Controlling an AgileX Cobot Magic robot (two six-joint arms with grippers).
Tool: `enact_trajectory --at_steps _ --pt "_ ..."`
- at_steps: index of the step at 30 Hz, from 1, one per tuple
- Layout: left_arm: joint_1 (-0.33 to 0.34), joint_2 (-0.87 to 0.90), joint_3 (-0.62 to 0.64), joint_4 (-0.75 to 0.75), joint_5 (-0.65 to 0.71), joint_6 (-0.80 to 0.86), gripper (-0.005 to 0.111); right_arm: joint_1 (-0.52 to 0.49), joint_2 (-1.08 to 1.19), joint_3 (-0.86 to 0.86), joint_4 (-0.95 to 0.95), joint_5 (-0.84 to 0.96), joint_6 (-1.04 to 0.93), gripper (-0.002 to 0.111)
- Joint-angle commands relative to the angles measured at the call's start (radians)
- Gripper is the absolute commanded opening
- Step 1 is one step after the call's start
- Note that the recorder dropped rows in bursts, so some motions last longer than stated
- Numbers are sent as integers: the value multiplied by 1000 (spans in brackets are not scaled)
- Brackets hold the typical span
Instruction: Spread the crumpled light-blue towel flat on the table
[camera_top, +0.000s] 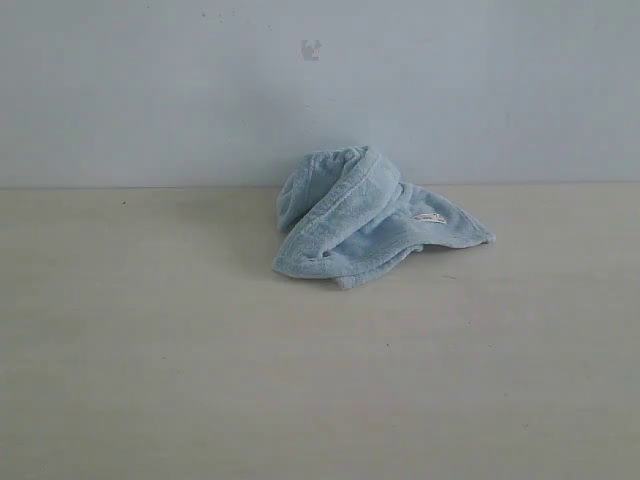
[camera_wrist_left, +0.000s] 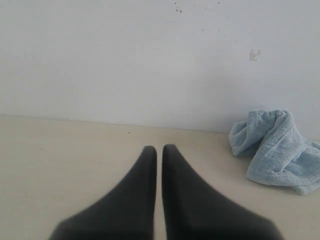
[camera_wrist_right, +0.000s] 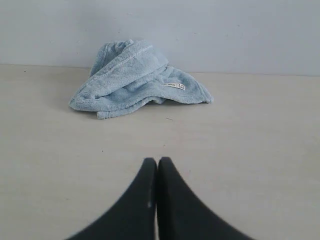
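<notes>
On the bench (camera_top: 150, 380): towel (camera_top: 350, 225) crumpled, ungrasped.
Left fingers (camera_wrist_left: 140, 200): closed, empty, well aside.
Right fingers (camera_wrist_right: 175, 205): closed, empty, likely awaiting approach.

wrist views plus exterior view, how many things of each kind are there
towel: 1
table: 1
pincers: 2 (left pincer, right pincer)
total: 4

The towel (camera_top: 350, 215) lies heaped on the counter (camera_top: 150, 350), toward the far edge and a little right of the middle. The wall (camera_top: 150, 90) stands just behind it. Its label (camera_top: 430, 217) sits on the heap's right side.
</notes>
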Motion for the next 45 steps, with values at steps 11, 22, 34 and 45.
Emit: enact_trajectory --at_steps 11,22,34,45 --pt "-4 -2 4 2 -10 -7 4 -2 -4 0 -3 -5 -3 0" --pt "-4 -2 4 2 -10 -7 4 0 -4 0 241 -398 442 0" --pt "-4 -2 4 2 -10 -7 4 0 127 -323 234 152 -59 0" --pt "-4 -2 4 2 -10 -7 4 0 756 -701 209 412 -347 0"
